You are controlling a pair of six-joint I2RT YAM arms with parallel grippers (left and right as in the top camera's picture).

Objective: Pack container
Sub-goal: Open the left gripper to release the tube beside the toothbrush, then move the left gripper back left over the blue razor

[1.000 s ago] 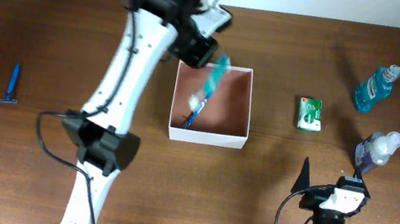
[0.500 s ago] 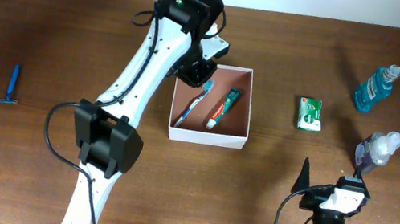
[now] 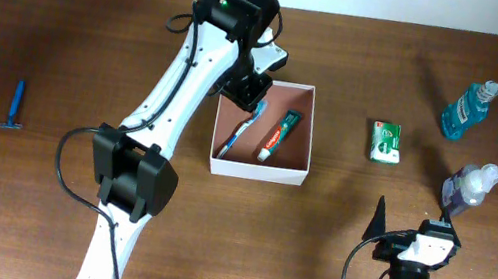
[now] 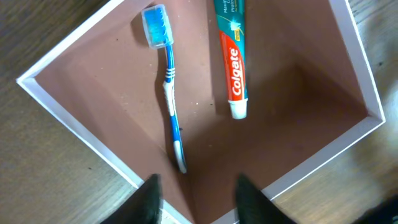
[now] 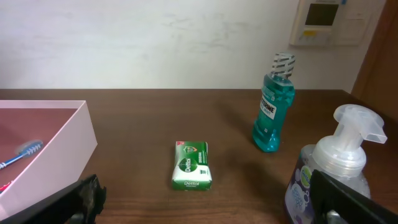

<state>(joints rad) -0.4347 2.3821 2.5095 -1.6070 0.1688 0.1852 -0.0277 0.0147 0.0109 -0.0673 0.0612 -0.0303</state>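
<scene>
The container (image 3: 294,172) is a square white-walled box with a reddish-brown floor, in the middle of the table. Inside lie a blue toothbrush (image 3: 242,128) and a Colgate toothpaste tube (image 3: 279,135); both show in the left wrist view, the toothbrush (image 4: 169,93) left of the tube (image 4: 232,59). My left gripper (image 3: 247,91) is open and empty above the container's far left corner; its fingertips (image 4: 198,198) frame the near wall (image 4: 81,127). My right gripper (image 3: 414,226) is open and empty near the table's front right, its fingers (image 5: 208,199) wide apart.
A green Dettol soap packet (image 3: 387,141) (image 5: 191,165) lies right of the container. A teal mouthwash bottle (image 3: 467,107) (image 5: 273,102) and a purple pump bottle (image 3: 470,188) (image 5: 333,171) stand at the far right. A blue razor (image 3: 15,104) lies at the far left.
A second ago my left gripper held the toothpaste tube over the container. It let go; the tube now lies on the floor beside the toothbrush. The right arm has not moved.
</scene>
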